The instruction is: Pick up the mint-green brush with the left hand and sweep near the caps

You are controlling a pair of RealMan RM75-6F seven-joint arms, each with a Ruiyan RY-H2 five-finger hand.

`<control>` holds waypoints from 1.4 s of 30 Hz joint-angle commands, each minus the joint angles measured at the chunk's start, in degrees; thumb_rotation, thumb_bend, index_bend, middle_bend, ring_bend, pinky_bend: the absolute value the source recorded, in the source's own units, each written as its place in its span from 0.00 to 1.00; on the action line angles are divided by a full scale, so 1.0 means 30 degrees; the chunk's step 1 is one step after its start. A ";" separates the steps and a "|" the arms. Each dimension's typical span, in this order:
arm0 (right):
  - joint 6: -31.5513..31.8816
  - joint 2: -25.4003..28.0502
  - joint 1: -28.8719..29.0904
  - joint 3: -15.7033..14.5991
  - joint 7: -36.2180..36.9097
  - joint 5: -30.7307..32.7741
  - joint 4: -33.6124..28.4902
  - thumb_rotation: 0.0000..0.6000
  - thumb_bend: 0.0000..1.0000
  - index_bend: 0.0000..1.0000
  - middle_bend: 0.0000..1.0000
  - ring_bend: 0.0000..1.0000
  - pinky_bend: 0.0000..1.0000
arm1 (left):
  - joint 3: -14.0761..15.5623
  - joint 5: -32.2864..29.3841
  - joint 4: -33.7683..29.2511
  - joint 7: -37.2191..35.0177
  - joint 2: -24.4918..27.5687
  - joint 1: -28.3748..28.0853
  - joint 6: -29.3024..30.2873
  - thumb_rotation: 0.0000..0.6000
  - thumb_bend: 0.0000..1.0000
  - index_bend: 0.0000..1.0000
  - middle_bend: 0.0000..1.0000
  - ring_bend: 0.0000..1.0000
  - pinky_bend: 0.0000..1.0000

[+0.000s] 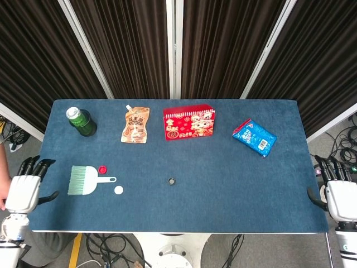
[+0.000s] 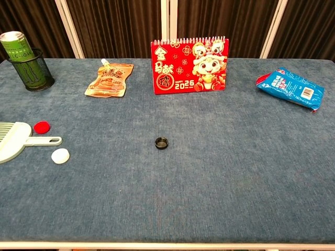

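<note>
- Brush (image 1: 83, 180) lies at the table's (image 1: 223, 206) left, one cap (image 1: 102, 170) just behind its handle, another (image 1: 118, 190) just before it
- A third cap (image 1: 172, 181) sits mid-table
- Behind, left to right: can (image 1: 76, 118) in holder (image 1: 86, 127), pouch (image 1: 136, 125), calendar (image 1: 189, 122), packet (image 1: 254, 137)
</note>
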 commanded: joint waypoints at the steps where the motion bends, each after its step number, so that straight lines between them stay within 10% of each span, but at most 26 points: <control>1: -0.0075 0.0111 0.0109 0.0155 0.0003 0.0104 0.0065 1.00 0.25 0.03 0.12 0.01 0.10 | -0.0473 -0.0258 -0.0090 -0.0095 -0.0307 -0.0939 -0.1074 1.00 0.01 0.23 0.24 0.09 0.10; 19: 0.0076 0.0189 0.0339 0.0379 -0.0119 -0.0063 0.0178 1.00 0.25 0.03 0.13 0.01 0.09 | -0.0791 -0.3583 0.2975 0.2592 -0.5065 -0.4783 -0.7321 1.00 0.14 0.36 0.41 0.22 0.21; 42: 0.0304 0.0007 0.0038 0.0356 0.0315 0.0276 0.0622 1.00 0.25 0.03 0.13 0.00 0.06 | -0.0201 -0.5129 0.4992 0.5519 -0.7649 -0.4497 -0.6014 1.00 0.20 0.41 0.46 0.25 0.24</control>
